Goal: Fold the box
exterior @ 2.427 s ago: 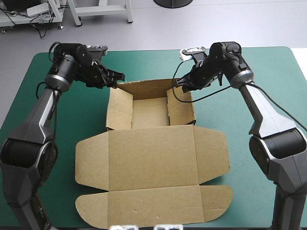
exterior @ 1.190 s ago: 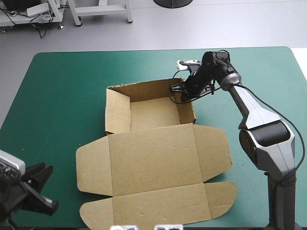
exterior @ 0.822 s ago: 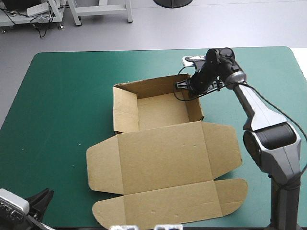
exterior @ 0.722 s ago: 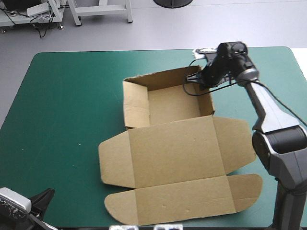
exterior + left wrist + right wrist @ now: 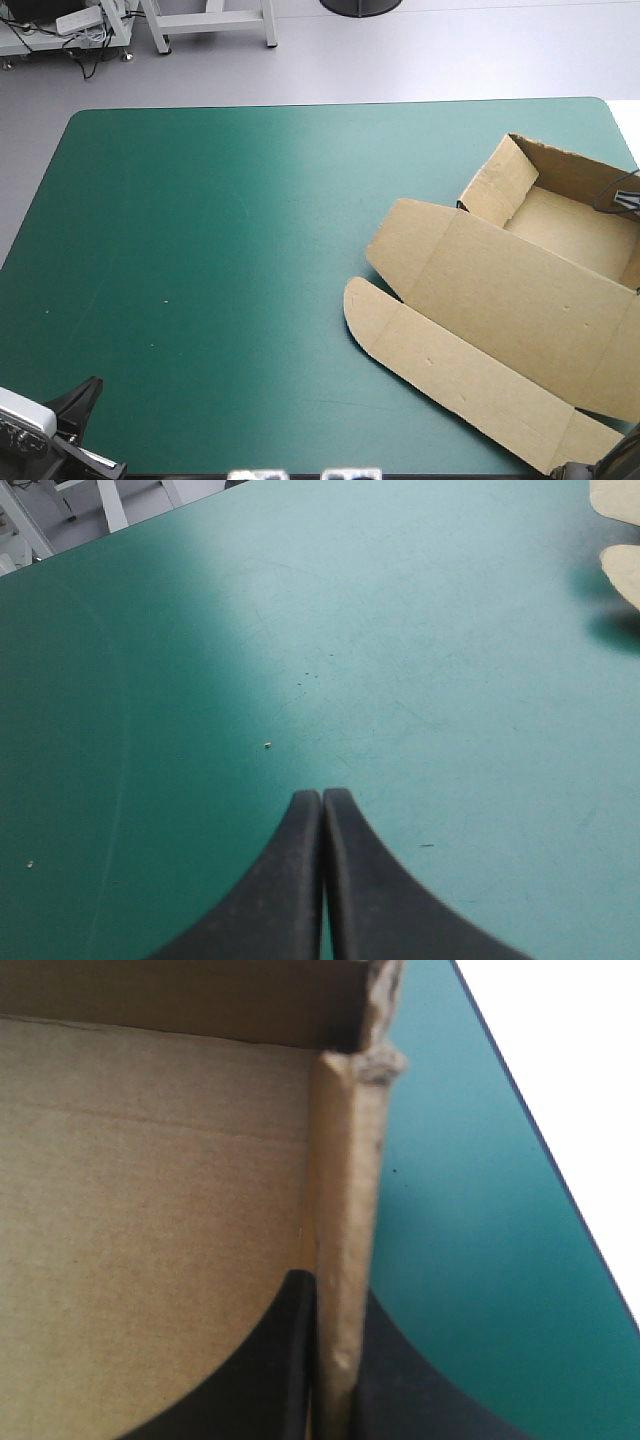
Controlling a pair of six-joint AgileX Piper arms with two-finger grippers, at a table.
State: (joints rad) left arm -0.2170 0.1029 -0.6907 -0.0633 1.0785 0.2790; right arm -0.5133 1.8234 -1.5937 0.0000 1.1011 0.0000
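Your high camera looks forward and down over most of the table (image 5: 200, 250). Your left wrist camera skims low across the teal-green cover (image 5: 400, 680), sharing it and a box (image 5: 625, 575) edge. Your right one sits close against a box wall.

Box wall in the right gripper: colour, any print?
Plain brown box wall, no print; right wrist view shows it best.

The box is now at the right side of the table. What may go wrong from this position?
1. The box lies close to the right edge of the table; it may slide off.
2. The right gripper pinches only one thin wall, which may bend or tear; its top corner is frayed.
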